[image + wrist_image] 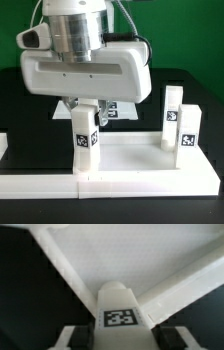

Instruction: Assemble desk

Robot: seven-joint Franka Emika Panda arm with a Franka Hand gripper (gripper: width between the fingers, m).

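The white desk top (135, 152), a tray with a raised rim, lies flat at the front of the table. My gripper (86, 112) is shut on a short square white leg (85, 135) with a tag, held upright over the top's corner on the exterior view's left. In the wrist view the leg (122, 308) sits between my fingers (76, 336), above the point where the top's two rims (60, 263) meet. I cannot tell whether the leg's foot is seated. Two more legs (173, 112) (187, 130) stand upright at the top's right side.
The marker board (125, 110) lies on the black table behind the desk top, partly hidden by my hand. A low white border strip (4, 148) shows at the exterior view's left edge, and another runs along the front (60, 186).
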